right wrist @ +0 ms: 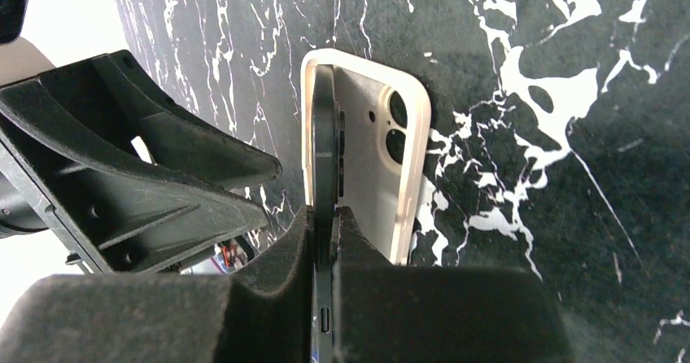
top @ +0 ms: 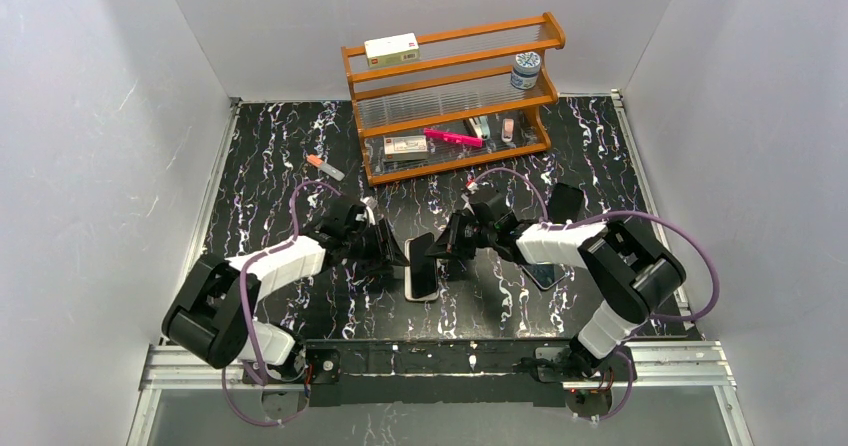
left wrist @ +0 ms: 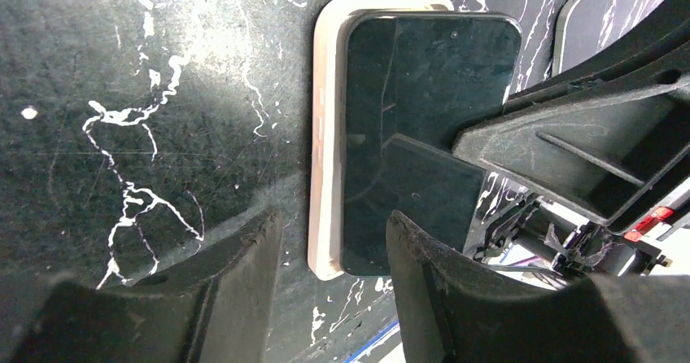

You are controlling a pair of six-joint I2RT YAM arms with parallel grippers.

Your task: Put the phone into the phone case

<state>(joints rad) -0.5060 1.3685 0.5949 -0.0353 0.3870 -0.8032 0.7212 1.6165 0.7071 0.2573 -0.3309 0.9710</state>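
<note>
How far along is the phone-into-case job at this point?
Done: the phone is at the pale phone case, which lies open side up. In hand: the right end effector pinches the phone, standing on its long edge along one side of the case; the left end effector is open beside it. Still to do: lay it flat and press it in.

glossy black-screened slim phone (left wrist: 431,94) | pale cream plastic phone case (right wrist: 366,176), kinda pinkish | flat tabletop (top: 260,196) black w/ white marble veins, bit of purple | wooden shelf rack (top: 460,162) orange-brown | pen (top: 452,137) hot pink
</note>
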